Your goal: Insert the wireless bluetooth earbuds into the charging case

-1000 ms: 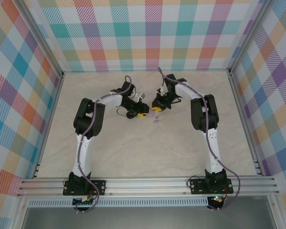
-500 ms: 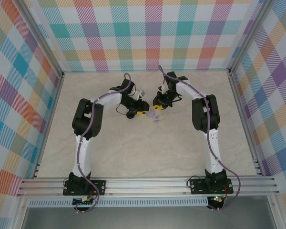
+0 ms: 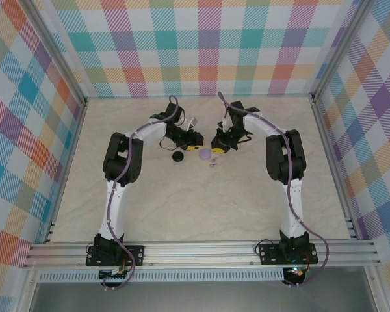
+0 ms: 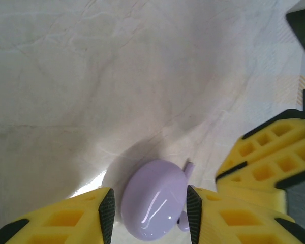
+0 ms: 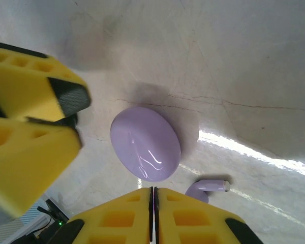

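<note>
Top external view: both arms reach far forward, elbows bowed outward, wrists turned in toward each other over the lavender charging case [image 3: 205,154]. A lavender earbud [image 3: 212,164] lies just beside it on the table [image 3: 182,208]. Left wrist view: the left gripper [image 4: 150,192] is spread, its fingers flanking the case. Right wrist view: the right gripper [image 5: 154,190] is pressed together and empty, near the case, with the earbud just beside its fingertips.

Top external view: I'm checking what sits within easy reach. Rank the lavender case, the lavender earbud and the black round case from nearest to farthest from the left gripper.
From the left gripper:
1. lavender case, between its fingers.
2. lavender earbud, just past the case, to the right and nearer the bases.
3. black round case, on the other side, to the gripper's left.
</note>
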`<state>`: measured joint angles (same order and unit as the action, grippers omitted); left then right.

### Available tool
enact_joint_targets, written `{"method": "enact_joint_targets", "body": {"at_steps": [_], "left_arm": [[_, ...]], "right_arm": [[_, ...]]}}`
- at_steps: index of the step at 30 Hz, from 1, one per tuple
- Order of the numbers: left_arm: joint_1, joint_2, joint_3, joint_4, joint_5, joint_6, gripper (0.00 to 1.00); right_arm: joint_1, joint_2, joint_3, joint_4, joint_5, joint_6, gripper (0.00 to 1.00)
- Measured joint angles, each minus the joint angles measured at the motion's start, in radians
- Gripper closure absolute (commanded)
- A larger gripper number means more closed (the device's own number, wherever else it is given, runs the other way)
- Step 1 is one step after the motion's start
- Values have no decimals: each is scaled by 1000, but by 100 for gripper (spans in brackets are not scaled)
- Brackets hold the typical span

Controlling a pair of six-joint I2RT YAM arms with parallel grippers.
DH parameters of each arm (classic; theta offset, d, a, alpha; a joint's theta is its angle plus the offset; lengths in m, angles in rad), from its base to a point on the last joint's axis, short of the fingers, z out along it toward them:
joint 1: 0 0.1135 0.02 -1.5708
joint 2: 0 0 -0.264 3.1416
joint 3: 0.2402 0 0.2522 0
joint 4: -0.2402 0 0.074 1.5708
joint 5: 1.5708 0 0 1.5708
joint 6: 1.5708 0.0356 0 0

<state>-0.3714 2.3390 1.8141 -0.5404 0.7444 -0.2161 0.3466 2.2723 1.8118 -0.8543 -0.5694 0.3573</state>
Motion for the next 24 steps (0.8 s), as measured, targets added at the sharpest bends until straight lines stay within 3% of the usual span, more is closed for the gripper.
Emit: {"method": "enact_joint_targets", "body": {"at_steps": [24], "left_arm": [[-13, -5, -41, 39, 67, 5, 64]], "right_arm": [[8, 101, 77, -16, -5, 5, 88]]}}
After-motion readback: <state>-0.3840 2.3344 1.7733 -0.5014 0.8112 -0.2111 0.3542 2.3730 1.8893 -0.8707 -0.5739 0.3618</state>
